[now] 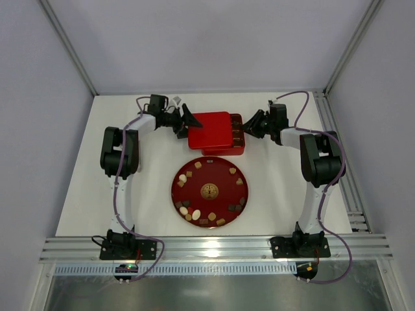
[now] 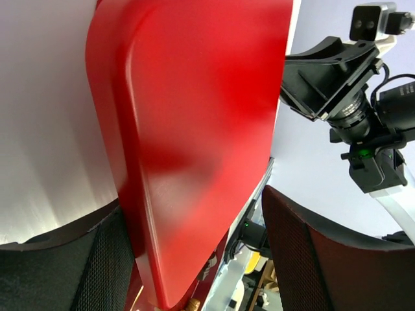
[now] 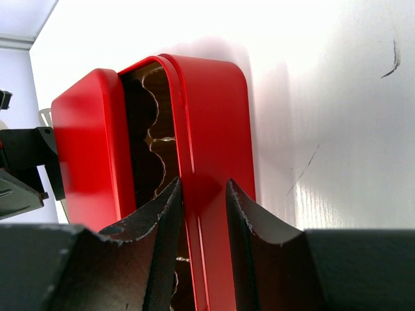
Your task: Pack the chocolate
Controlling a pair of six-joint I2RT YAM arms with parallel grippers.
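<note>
Chocolate [image 1: 186,208] in brown, tan and cream pieces lies in a ring on the round red plate [image 1: 224,176]. Behind the plate stands the red box [image 1: 238,144], and a few brown pieces show in its uncovered right column. The red lid [image 1: 209,128] covers the rest of the box, shifted left. My left gripper [image 1: 188,124] is at the lid's left edge. In the left wrist view the lid [image 2: 201,129] sits between the wide jaws of that gripper [image 2: 191,207], apart from the right finger [image 2: 324,259]. My right gripper [image 1: 248,127] [image 3: 202,184] pinches the box's right wall [image 3: 217,116].
The two arms face each other across the box at the back of the white table [image 1: 292,194]. The right arm's wrist camera [image 2: 343,84] shows close beyond the lid. A metal rail [image 1: 214,247] runs along the near edge.
</note>
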